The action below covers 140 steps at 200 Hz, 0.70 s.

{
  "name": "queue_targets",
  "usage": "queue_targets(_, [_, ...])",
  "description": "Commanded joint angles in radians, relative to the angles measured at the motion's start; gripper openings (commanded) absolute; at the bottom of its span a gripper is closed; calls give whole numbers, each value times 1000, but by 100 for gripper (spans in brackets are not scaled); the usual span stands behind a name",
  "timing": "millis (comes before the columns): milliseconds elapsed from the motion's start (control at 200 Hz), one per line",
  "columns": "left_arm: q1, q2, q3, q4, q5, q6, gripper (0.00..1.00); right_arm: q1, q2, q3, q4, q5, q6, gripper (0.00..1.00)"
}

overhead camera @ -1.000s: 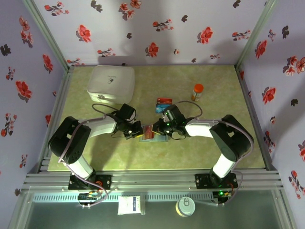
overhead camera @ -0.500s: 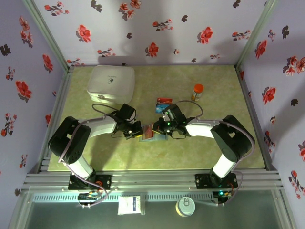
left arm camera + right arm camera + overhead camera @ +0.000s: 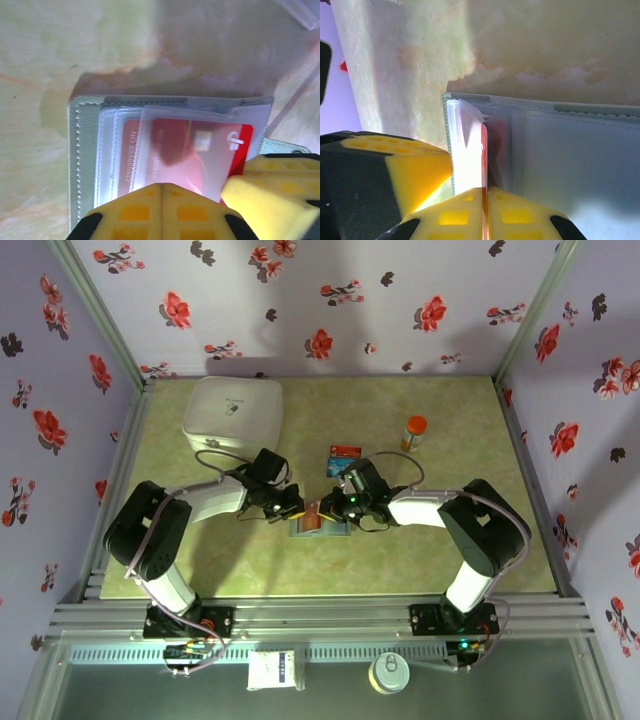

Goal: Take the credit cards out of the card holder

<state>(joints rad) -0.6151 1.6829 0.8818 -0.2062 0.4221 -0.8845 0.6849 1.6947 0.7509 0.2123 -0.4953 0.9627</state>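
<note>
1. The card holder (image 3: pixel 335 531) lay open and flat on the green table (image 3: pixel 300 575), near the middle, between your two grippers. From above it was a small, soft, grey-blue wallet.
2. The left wrist view brought you close. There it looked pale grey-green, with a stitched border and several overlapping clear plastic sleeves. A red card (image 3: pixel 200 150) with a white logo sat inside those sleeves, face up.
3. Your left gripper (image 3: pixel 161 200) had its yellow fingers pressed together, with the tips at the near edge of the sleeves. You could not tell whether they pinched any plastic.
4. The right wrist view gave you the same card edge-on, as a thin red line. Your right gripper (image 3: pixel 487 210) was almost closed on it, and the card's edge ran straight into the seam between the fingers. A clear sleeve curled up just beside it.
5. The top view gave you the surroundings. A white rounded box (image 3: pixel 232 412) stood at the far left. An orange-capped bottle (image 3: pixel 414 432) stood upright at the far right. A loose red-orange card (image 3: pixel 346 451) and a loose blue card (image 3: pixel 338 468) lay on the table just beyond the holder, touching each other.
6. The count was one card holder, at least two red cards in it, two loose cards, one box, one bottle and two arms.
</note>
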Motion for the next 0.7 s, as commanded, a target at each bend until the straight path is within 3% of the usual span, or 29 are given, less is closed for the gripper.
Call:
queue_targets(0, [9, 28, -11, -20, 5, -1, 0, -7, 8, -4, 6, -8, 10, 11])
queue_targets(350, [24, 49, -67, 2, -7, -1, 0, -7, -17, -21, 28, 6, 28, 16])
queue_targets(695, [26, 51, -76, 7, -3, -5, 0, -8, -28, -36, 53, 13, 35, 13])
